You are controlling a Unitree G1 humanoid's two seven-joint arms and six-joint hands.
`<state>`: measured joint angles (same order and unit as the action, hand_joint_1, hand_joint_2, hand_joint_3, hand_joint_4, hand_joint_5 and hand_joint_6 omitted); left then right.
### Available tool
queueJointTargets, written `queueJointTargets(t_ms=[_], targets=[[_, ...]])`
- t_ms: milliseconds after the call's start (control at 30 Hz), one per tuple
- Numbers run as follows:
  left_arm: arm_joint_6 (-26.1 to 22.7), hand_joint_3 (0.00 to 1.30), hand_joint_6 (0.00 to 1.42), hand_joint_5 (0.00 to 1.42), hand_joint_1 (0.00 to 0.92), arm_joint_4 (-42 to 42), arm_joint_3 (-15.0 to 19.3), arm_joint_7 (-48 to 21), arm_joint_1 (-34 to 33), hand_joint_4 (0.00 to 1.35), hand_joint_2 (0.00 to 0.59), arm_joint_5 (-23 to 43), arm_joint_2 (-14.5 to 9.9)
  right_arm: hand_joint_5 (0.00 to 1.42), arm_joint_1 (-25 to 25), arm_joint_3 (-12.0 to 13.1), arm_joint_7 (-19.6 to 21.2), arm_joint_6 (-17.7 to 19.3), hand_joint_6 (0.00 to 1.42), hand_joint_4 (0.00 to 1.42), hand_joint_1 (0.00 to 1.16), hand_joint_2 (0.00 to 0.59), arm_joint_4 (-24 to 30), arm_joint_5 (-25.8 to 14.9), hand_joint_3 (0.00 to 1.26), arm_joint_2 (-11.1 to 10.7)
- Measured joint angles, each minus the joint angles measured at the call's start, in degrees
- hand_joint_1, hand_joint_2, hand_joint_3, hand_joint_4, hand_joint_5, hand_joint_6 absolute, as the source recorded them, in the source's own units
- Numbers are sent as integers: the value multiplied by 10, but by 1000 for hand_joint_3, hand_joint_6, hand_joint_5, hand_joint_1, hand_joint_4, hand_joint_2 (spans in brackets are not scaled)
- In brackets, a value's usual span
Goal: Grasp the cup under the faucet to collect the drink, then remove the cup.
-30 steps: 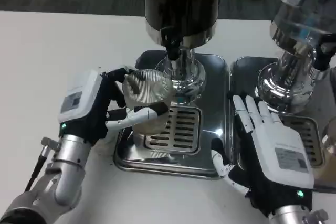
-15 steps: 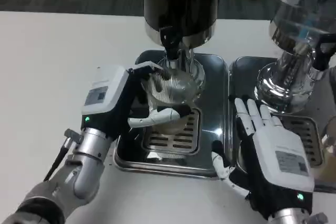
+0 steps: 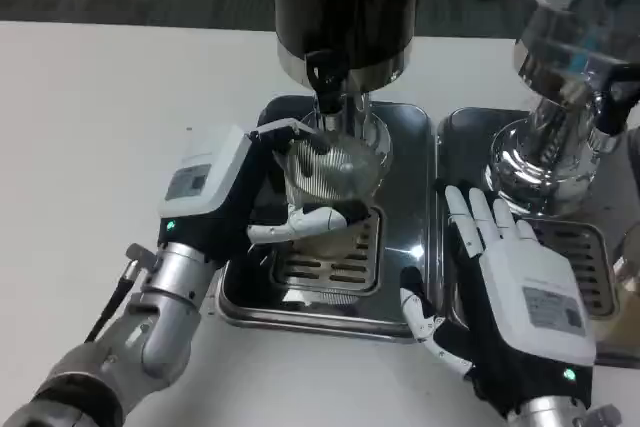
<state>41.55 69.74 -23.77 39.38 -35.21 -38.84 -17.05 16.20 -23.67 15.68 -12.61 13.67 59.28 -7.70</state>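
A clear ribbed cup (image 3: 330,172) is gripped by my left hand (image 3: 225,197), fingers wrapped around its sides. The cup sits just below the black faucet (image 3: 325,77) of the dark drink dispenser (image 3: 345,7), above the slotted grate (image 3: 335,252) of the steel drip tray (image 3: 250,297). I cannot tell whether any drink is in the cup. My right hand (image 3: 515,287) lies flat with its fingers spread apart, holding nothing, over the gap between the two trays.
A second dispenser with a shiny chrome base (image 3: 545,162) stands at the right on its own drip tray (image 3: 470,127). White table (image 3: 100,127) stretches to the left. A thin black cable (image 3: 110,307) hangs by my left wrist.
My left hand has carried the cup right and back, from the tray's left side to under the faucet. My right hand has barely shifted.
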Motion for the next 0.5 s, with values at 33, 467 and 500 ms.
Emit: queueJointTargets(t_ms=[33, 467, 500], targets=[[0, 513, 494, 741, 101, 0, 0, 0, 0, 554, 44, 0, 0, 0, 0, 0, 0, 0, 25, 0, 444, 478, 0, 0, 34, 0], [26, 403, 420, 664, 0, 0, 13, -1, 1, 446, 7, 25, -13, 0, -9, 2, -2, 2, 14, 1, 449, 478, -2, -10, 34, -9], [26, 402, 420, 663, 0, 0, 14, -1, 1, 445, 5, 26, -14, 0, -10, 2, -1, 2, 12, 1, 449, 478, -2, -11, 34, -9]])
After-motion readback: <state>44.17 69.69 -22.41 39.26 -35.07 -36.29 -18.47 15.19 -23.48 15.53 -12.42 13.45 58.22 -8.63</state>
